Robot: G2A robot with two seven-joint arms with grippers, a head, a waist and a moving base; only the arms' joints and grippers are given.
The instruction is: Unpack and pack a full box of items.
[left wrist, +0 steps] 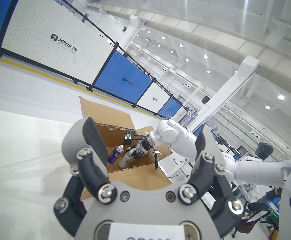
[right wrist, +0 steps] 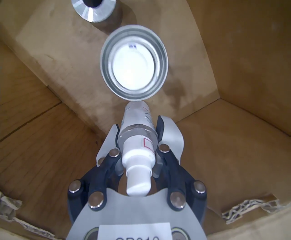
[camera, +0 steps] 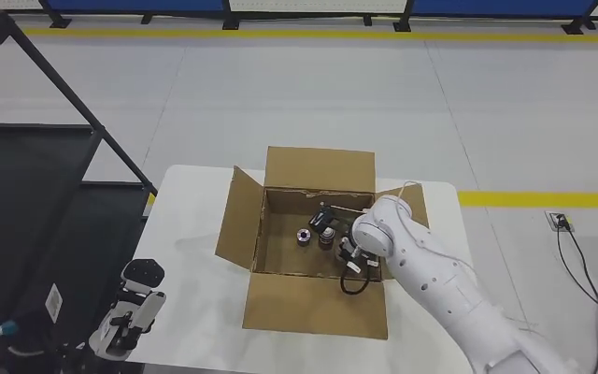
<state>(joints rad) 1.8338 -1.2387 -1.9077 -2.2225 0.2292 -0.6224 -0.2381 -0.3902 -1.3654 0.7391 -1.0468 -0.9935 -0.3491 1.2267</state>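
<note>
The white surface [camera: 192, 220] carries one open cardboard box [camera: 316, 304] with its four flaps spread outward. You see only part of its floor, because the right arm [camera: 439, 280] bends over the right side and covers that part. The right hand [right wrist: 138, 127] is low inside the box and is clamped on a white bottle [right wrist: 138, 145], one finger on each side of the silver collar under the cap. The bottle points down toward the box floor, and the label on it is too small for reading. Its far end comes just beside a white-capped can [right wrist: 134, 68] that stands upright on the floor. I cannot tell if they touch. This can has a silver rim, and from the left wrist view its side is blue with some yellow print which I cannot make out. Beyond it stands a dark-capped can [right wrist: 94, 9], cut off by the frame edge. The left hand [left wrist: 146, 128] is at the near left corner of the surface, well apart from the box, with its fingers spread and nothing between them.
</note>
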